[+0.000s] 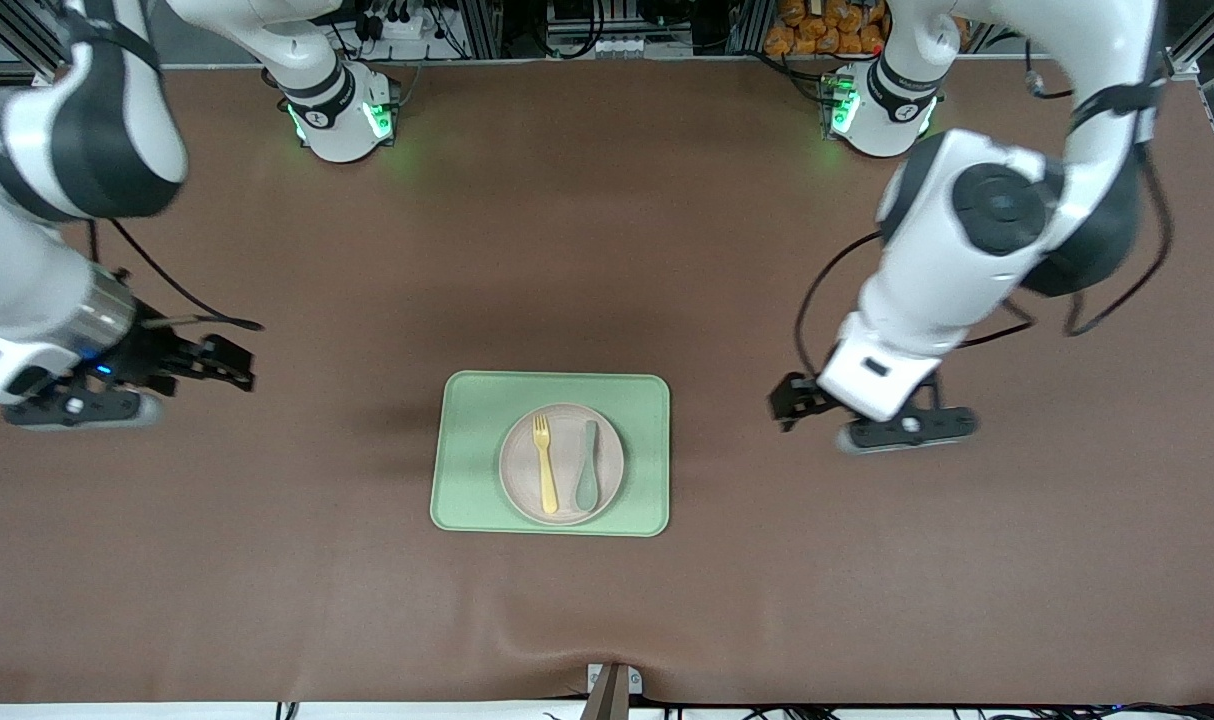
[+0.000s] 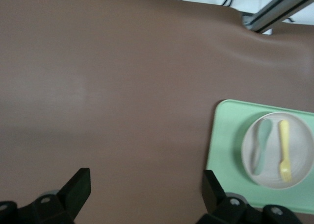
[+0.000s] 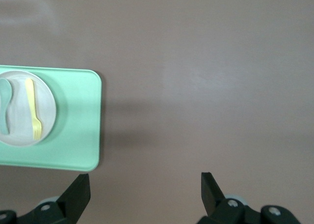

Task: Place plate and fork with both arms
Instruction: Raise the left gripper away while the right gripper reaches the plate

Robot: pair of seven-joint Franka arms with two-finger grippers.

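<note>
The pale beige-pink plate [image 1: 562, 464] lies on the light-green tray [image 1: 467, 470] in the middle of the table. The pale-yellow fork [image 1: 545, 463] lies on the plate beside a teal spoon [image 1: 588, 466]. My left gripper [image 1: 789, 400] is open and empty over bare table toward the left arm's end of the tray. My right gripper [image 1: 229, 362] is open and empty over bare table toward the right arm's end. The plate [image 2: 299, 177] and fork [image 2: 284, 150] show in the left wrist view. The plate [image 3: 46, 106] and fork [image 3: 33, 109] also show in the right wrist view.
The brown table mat [image 1: 607, 620] runs wide around the tray on all sides. The arms' green-lit bases [image 1: 342, 115] stand along the table edge farthest from the front camera. A small bracket [image 1: 612, 685] sits at the nearest edge.
</note>
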